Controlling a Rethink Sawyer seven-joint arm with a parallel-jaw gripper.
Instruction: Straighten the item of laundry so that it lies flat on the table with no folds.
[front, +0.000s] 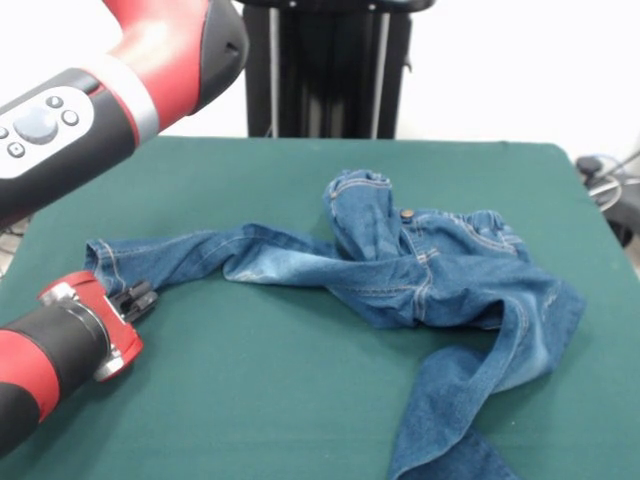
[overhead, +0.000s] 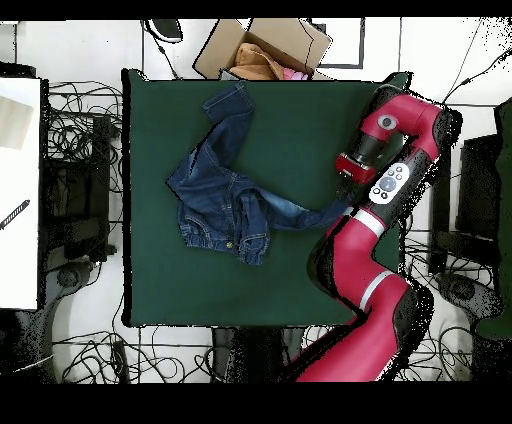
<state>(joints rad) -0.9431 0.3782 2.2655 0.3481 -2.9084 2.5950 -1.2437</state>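
1. Nearest the front camera, one leg of the jeans (front: 470, 400) ran off toward the lower edge of the front view, twisted and doubled along its length; that leg was not yet flat.
2. In the middle of the green surface (front: 250, 400), the seat and waistband were bunched, the waist standing up in a hump beside the metal button (front: 407, 213); I judged most of the smoothing was left to do.
3. The other leg stretched fairly straight toward the gripper (front: 138, 297), its cuff touching the black jaws; they were closed, but whether they pinched the cuff, I could not tell.
4. Farthest, beyond the surface in the overhead view, a cardboard box (overhead: 265, 45) sat uninvolved.
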